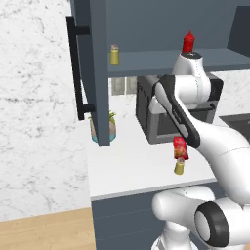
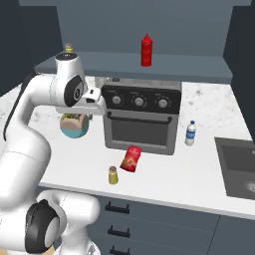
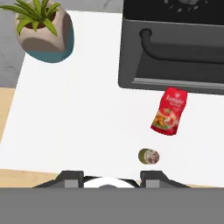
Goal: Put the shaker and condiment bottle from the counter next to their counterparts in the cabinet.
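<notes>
A marble-look wall backs a white worktop [image 2: 199, 174] over dark base cabinets, with the slate-blue cabinet [image 1: 100, 73] above, its door swung open. On its shelf stand the counterparts: a yellow-green shaker [image 1: 114, 55] toward the door side and a plain red bottle [image 2: 146, 50] further along, both upright and well apart, leaving room beside each for a partner.

The shaker [image 3: 148, 156] to be moved stands upright near the worktop's front edge. Just behind it the condiment bottle [image 3: 169, 110] lies on its side in front of the black toaster oven [image 2: 142, 117]. A potted plant [image 3: 42, 28] sits toward the worktop's left end, and a small water bottle [image 2: 191, 133] stands right of the oven.

The tool [image 3: 109, 177] hangs high over the front edge, looking straight down, its fingers spread apart and holding nothing. Neither item has been lifted yet; the hovering pose probably serves to line up on the shaker.
</notes>
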